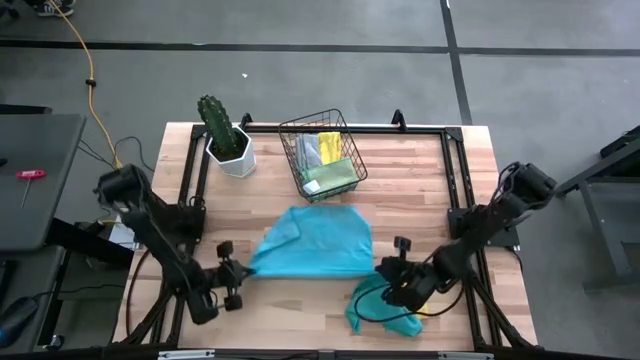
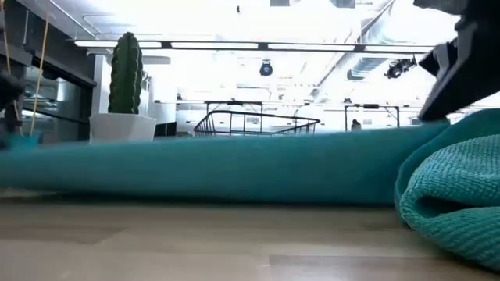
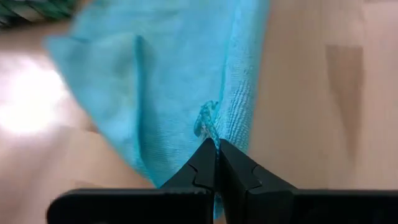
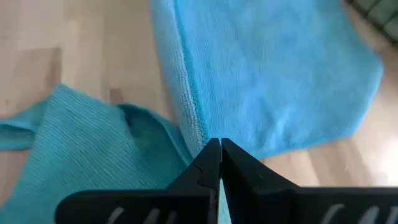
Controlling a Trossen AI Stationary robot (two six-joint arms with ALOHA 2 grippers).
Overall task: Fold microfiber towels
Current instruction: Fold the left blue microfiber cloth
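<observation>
A blue microfiber towel is spread at the table's middle and shows as a long low band in the low view. My left gripper is shut at its near left corner, and my right gripper is shut at its near right corner. A second, teal towel lies crumpled near the front edge under my right arm, close up in the low view. Yellow, green and grey towels sit in the black wire basket. My left gripper pinches the blue towel's near left corner between its two fingertips, slanting down from the table's left and near side. The corner is drawn out to a point toward the fingers; the near edge is held up between my grippers, and only the far part lies on the table. One layer or several, I cannot tell. My right gripper pinches the blue towel's near right corner between its fingertips, slanting down from the table's right and near side. The towel's hemmed edge runs away from the fingers. Only the far part of the towel rests on the table.
A cactus in a white pot stands at the far left beside the basket. A black frame rail runs along the table's far and side edges. Bare wood lies between the blue towel and the front edge.
</observation>
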